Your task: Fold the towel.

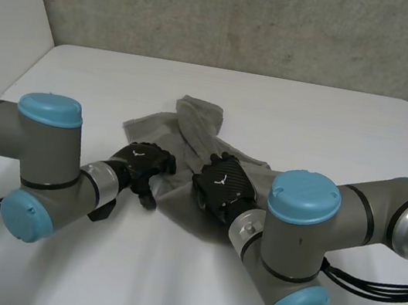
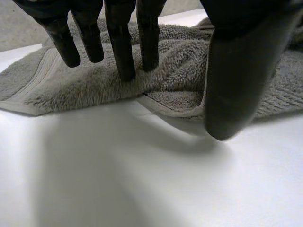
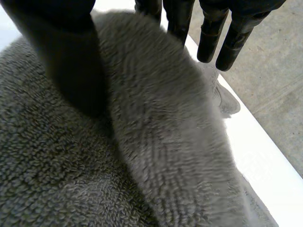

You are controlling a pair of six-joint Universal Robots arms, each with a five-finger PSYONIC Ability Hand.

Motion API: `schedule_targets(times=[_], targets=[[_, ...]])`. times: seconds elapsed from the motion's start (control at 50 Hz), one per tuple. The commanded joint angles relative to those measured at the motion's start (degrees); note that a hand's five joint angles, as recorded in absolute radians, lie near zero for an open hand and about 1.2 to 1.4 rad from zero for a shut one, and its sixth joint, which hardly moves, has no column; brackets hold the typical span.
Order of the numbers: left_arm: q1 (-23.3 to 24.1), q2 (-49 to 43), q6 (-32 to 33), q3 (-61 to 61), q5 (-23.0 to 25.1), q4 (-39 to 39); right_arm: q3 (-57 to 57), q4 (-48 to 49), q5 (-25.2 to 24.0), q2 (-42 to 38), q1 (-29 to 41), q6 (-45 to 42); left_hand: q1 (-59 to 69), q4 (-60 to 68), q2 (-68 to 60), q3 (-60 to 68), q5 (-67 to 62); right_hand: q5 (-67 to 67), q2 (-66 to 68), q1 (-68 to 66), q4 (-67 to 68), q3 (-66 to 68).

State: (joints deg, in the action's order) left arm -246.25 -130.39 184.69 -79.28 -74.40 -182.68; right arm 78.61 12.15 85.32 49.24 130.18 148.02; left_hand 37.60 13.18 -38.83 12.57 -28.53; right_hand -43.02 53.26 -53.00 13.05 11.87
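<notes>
The crumpled grey towel [image 1: 192, 131] you are to fold lies mid-way across the white table [image 1: 326, 126], one rumpled strip running out from its far side. Your left hand [image 1: 143, 162] is at the towel's near left edge — fingers [image 2: 120, 47] straight, tips on the pile, thumb apart over bare table, grasping nothing. Your right hand [image 1: 222, 183] is over the towel's near right part — fingers straight, thumb [image 3: 71, 56] across a raised fold, not closed on it.
</notes>
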Motion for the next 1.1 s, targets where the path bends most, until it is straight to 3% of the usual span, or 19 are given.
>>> schedule_targets(times=[0.02,0.24,0.48,0.52,0.56,0.62,0.66,0.86,0.96,1.0,1.1], targets=[[1.6,-0.8,-0.9,0.5,-0.1,0.0,2.8,-0.1,-0.4,7.4,-2.0,0.7,4.9,-3.2,-3.7,-2.6,-4.0,-27.0,26.7,-27.0,-3.1,-1.9],[3.1,-0.4,-1.7,0.7,0.0,-0.7,10.1,-1.0,-1.1,19.7,-7.8,10.5,-9.7,-3.2,10.9,-2.6,10.6,-27.0,26.7,-27.0,-3.1,-1.9],[3.6,0.6,-6.0,-0.2,0.0,-3.7,16.8,-3.1,-2.2,26.5,-13.3,11.1,-11.2,-3.2,12.5,-2.6,12.2,-27.0,26.7,-27.0,-3.1,-1.9],[3.6,0.7,-6.8,-0.2,0.0,-3.8,17.8,-3.3,-2.8,26.9,-13.8,11.7,-8.4,-3.2,9.6,-2.6,9.3,-27.0,26.7,-27.0,-3.1,-1.9],[3.8,0.7,-8.5,-0.1,0.2,-3.8,18.2,-3.3,-2.9,27.2,-13.9,12.4,18.7,-3.2,-17.5,-2.6,-17.8,-27.0,26.7,-27.0,-3.1,-1.9],[4.1,0.8,-9.2,-0.1,0.2,-3.8,18.9,-3.3,-3.0,28.4,-14.0,14.3,24.6,-3.2,-23.4,-2.6,-23.7,-27.0,26.7,-27.0,-3.1,-1.9],[4.6,0.7,-9.7,0.1,0.2,-3.7,18.9,-3.3,-3.1,28.9,-14.1,14.8,42.3,-3.2,-41.1,-2.6,-41.4,-27.0,26.7,-27.0,-3.1,-1.9],[2.6,5.2,-9.0,0.5,0.1,0.4,16.3,-5.1,-5.8,28.5,-15.0,13.1,42.4,-3.2,-41.2,-2.6,-41.5,-27.0,26.7,-27.0,-3.1,-1.9],[-0.8,7.3,-8.0,1.5,0.4,1.4,12.2,-7.3,-10.7,24.3,-15.0,6.9,42.4,-3.2,-41.2,-2.6,-41.5,-27.0,26.7,-27.0,-3.1,-1.9],[-1.4,7.4,-6.9,2.5,0.4,1.2,7.2,-6.7,-12.9,20.9,-15.0,1.3,42.4,-3.2,-41.2,-2.6,-41.5,-27.0,26.7,-27.0,-3.1,-1.9],[-2.6,7.2,1.6,10.4,0.1,-4.4,-5.3,-4.8,-12.6,16.2,-14.8,-4.6,42.4,-3.2,-41.2,-2.6,-41.5,-27.0,26.7,-27.0,-3.1,-1.9]])
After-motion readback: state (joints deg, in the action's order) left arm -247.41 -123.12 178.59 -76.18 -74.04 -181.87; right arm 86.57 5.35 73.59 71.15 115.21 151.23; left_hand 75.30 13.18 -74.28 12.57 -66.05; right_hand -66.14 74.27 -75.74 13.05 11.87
